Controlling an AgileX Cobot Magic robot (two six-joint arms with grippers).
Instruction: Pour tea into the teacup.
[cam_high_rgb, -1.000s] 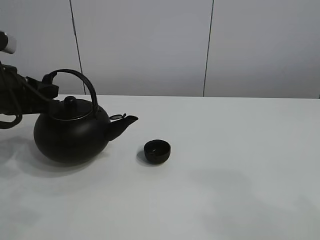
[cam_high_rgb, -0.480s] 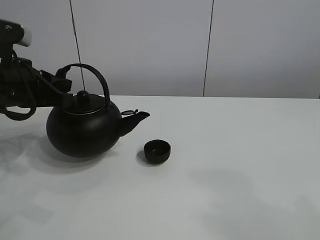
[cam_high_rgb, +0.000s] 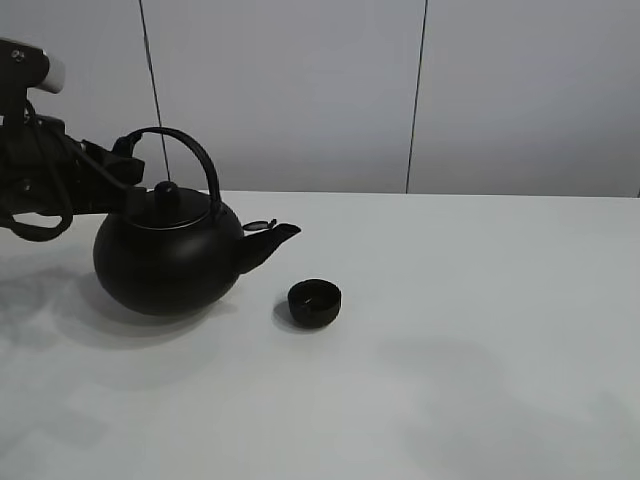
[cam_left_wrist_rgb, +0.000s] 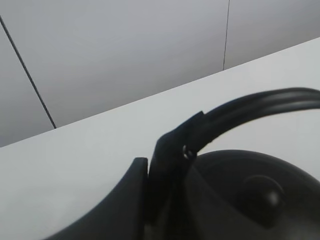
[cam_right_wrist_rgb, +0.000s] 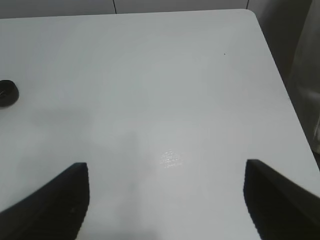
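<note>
Shifted right along the white table (cam_high_rgb: 480, 340) within the past second, the black kettle (cam_high_rgb: 168, 262) now stands upright, its spout (cam_high_rgb: 272, 238) aimed at the teacup (cam_high_rgb: 315, 303) — close, but apart. My left gripper (cam_left_wrist_rgb: 160, 170) is clamped on the left end of the kettle's arched handle (cam_high_rgb: 190, 160), with the arm reaching in from the left edge. The teacup stands upright on the table, just right of the kettle and slightly nearer, untouched. My right gripper (cam_right_wrist_rgb: 165, 210) hangs with its jaws spread and nothing between them, over bare table — the teacup lies well to its left. Whether the kettle's base touches the table I cannot tell.
</note>
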